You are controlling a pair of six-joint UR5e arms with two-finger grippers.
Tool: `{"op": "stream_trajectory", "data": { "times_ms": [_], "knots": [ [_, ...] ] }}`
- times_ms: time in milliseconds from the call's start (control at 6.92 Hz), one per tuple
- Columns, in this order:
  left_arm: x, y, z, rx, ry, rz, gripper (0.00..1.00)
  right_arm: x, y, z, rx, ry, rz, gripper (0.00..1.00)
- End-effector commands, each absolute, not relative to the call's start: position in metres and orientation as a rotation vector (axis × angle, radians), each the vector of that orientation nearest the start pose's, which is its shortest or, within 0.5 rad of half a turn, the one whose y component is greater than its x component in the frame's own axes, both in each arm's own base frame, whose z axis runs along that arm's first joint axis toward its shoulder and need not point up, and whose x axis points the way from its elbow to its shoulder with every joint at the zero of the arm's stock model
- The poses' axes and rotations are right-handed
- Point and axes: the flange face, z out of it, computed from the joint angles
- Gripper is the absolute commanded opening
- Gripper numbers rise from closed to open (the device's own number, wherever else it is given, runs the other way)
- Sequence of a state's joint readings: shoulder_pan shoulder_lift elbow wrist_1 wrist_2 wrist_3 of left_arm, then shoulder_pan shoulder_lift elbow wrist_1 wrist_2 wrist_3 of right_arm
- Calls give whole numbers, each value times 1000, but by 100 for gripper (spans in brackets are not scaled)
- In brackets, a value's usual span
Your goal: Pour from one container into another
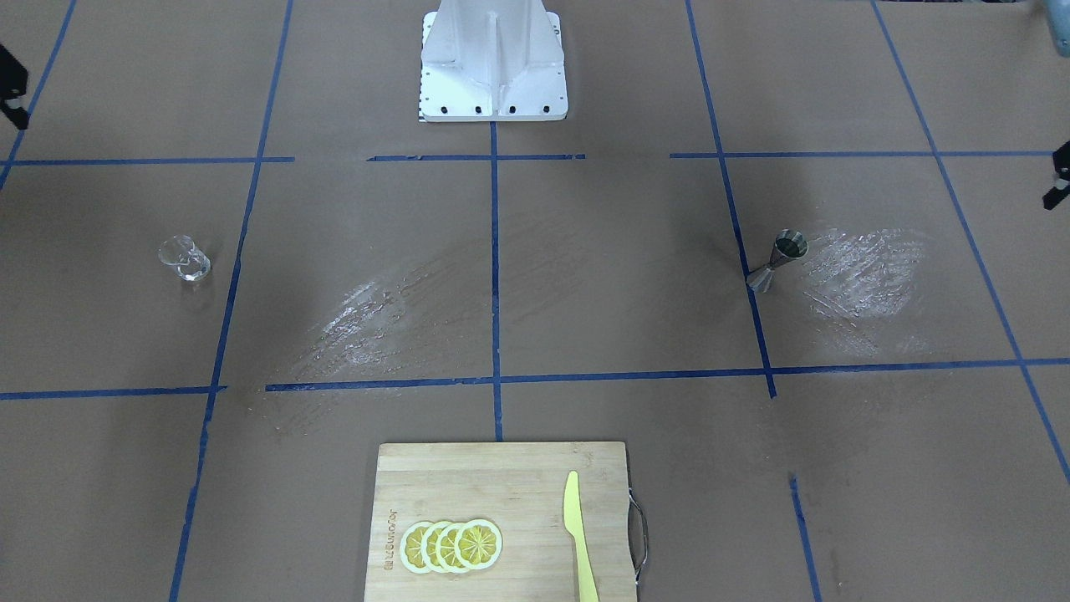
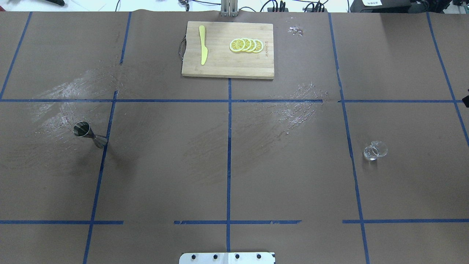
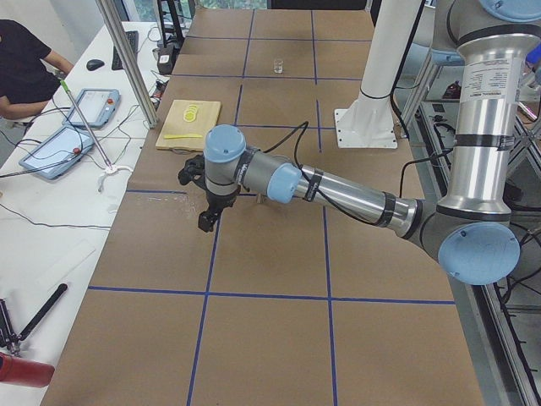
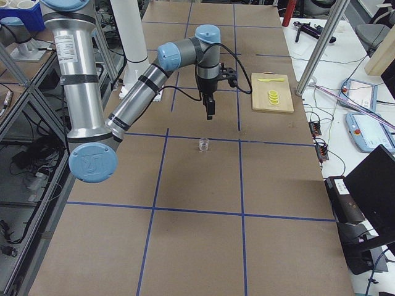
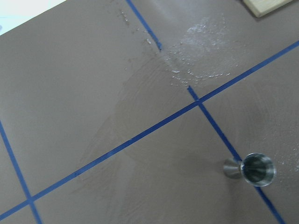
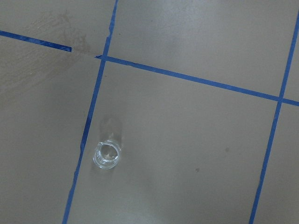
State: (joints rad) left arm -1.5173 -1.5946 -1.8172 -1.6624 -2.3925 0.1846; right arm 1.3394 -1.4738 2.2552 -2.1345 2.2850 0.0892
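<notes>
Small steel double-cone jigger (image 5: pixel 254 169) stands upright on a blue tape line (image 5: pixel 215 128), left side. Small clear glass cup (image 6: pixel 107 155) stands well apart, right side. Left gripper (image 3: pixel 205 222) and right gripper (image 4: pixel 209 113) hover, jaws open. Jigger probably light, stiff, slick: I'd pinch the narrow waist. Glass fragile.

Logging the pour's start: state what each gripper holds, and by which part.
Nothing is held: the jigger and glass stand alone, clear of the left gripper and right gripper.

Steel jigger (image 2: pixel 89 134) upright; clear glass (image 2: pixel 374 151) upright, well apart.
</notes>
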Motion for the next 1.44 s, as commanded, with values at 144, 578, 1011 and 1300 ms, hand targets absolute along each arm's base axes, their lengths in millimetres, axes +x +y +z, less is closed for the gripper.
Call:
{"op": "stream_trajectory", "data": {
  "times_ms": [144,578,1011,1300],
  "knots": [
    [-54,-504,576,358,782,342,100,29,-458,407,125,-758,-240,100],
    [-53,-507,623,252,791,297,100,25,-499,513,12,-757,-190,100],
    [-54,-506,661,151,758,264,100,52,-500,613,34,-776,-129,100],
    [-54,-500,671,98,760,241,100,68,-498,628,37,-825,-75,100]
  ]
}}
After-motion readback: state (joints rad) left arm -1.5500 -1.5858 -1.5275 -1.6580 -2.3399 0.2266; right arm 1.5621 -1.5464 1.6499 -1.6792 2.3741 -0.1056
